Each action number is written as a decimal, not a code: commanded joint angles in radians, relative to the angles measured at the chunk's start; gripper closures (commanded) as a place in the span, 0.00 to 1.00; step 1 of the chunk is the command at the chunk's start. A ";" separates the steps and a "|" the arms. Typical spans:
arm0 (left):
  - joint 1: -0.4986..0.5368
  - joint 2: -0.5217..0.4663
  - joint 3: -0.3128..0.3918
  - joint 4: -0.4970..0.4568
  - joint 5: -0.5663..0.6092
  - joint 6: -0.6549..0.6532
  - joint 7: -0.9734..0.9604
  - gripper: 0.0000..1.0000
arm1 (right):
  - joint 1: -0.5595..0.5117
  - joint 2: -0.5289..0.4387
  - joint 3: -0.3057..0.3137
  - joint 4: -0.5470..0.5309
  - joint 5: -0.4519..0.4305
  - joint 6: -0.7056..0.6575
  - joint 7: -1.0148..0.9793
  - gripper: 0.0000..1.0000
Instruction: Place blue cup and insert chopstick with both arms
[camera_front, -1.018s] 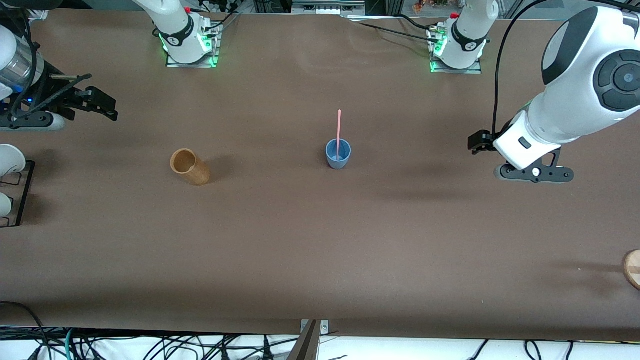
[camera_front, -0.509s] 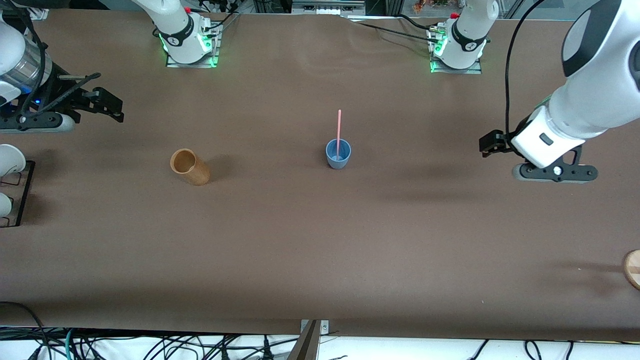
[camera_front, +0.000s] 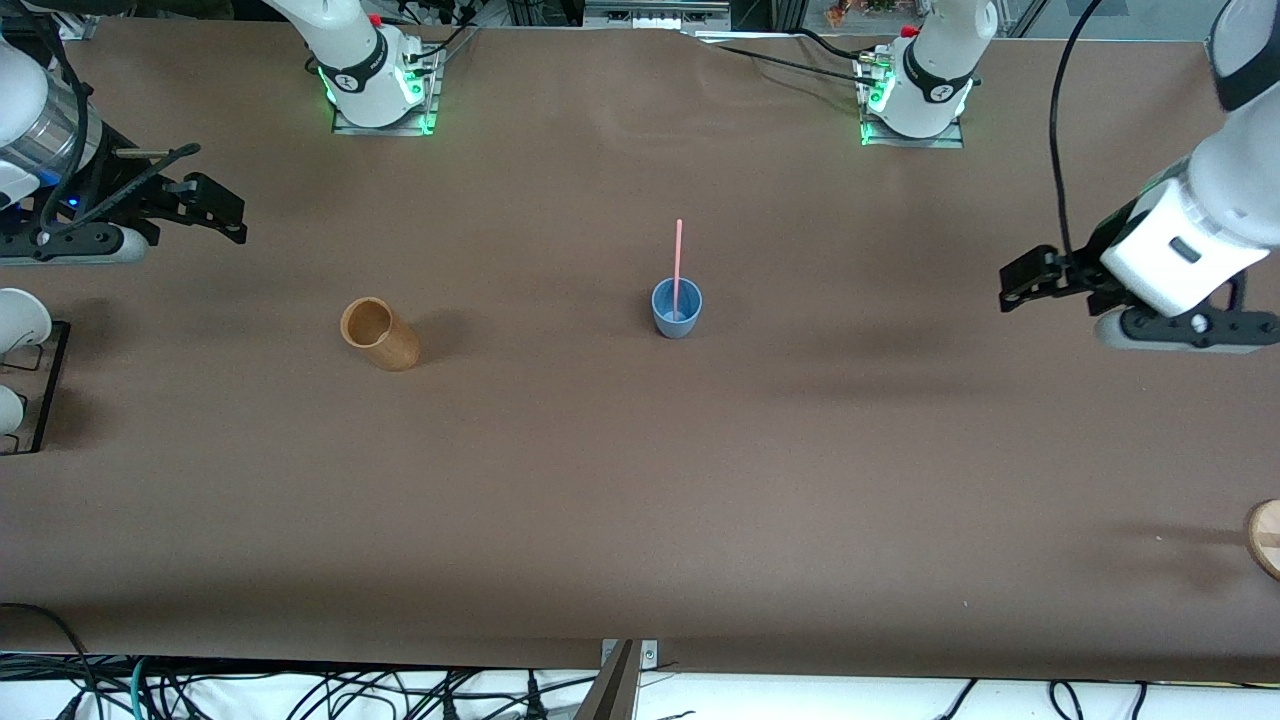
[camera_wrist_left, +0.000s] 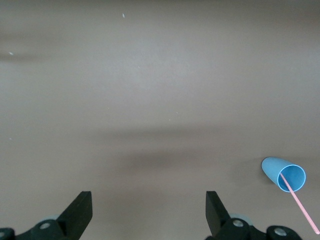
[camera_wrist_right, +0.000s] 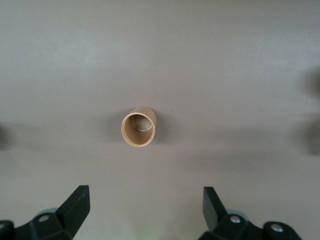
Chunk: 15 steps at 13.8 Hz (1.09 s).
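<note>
Over the table (camera_front: 640, 500) at the right arm's end, we are seeing the right gripper (camera_front: 205, 210) hanging with its fingers spread wide and gripping nothing, and the tan wooden cup (camera_front: 379, 334) is standing on the table toward that end. Near the middle, the blue cup (camera_front: 676, 309) is standing upright with the pink chopstick (camera_front: 678, 255) sticking up out of it. Over the left arm's end, the left gripper (camera_front: 1030, 280) is hanging wide open and empty, well apart from the blue cup.
</note>
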 joint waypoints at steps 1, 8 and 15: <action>-0.178 -0.102 0.256 -0.078 -0.093 0.021 0.098 0.00 | 0.007 0.009 0.002 0.030 -0.011 -0.026 -0.006 0.00; -0.332 -0.246 0.411 -0.353 -0.077 0.184 0.100 0.00 | 0.018 0.008 0.002 0.028 -0.006 -0.034 -0.008 0.00; -0.332 -0.228 0.400 -0.311 -0.086 0.156 0.089 0.00 | 0.018 0.006 0.001 0.028 -0.006 -0.037 -0.014 0.00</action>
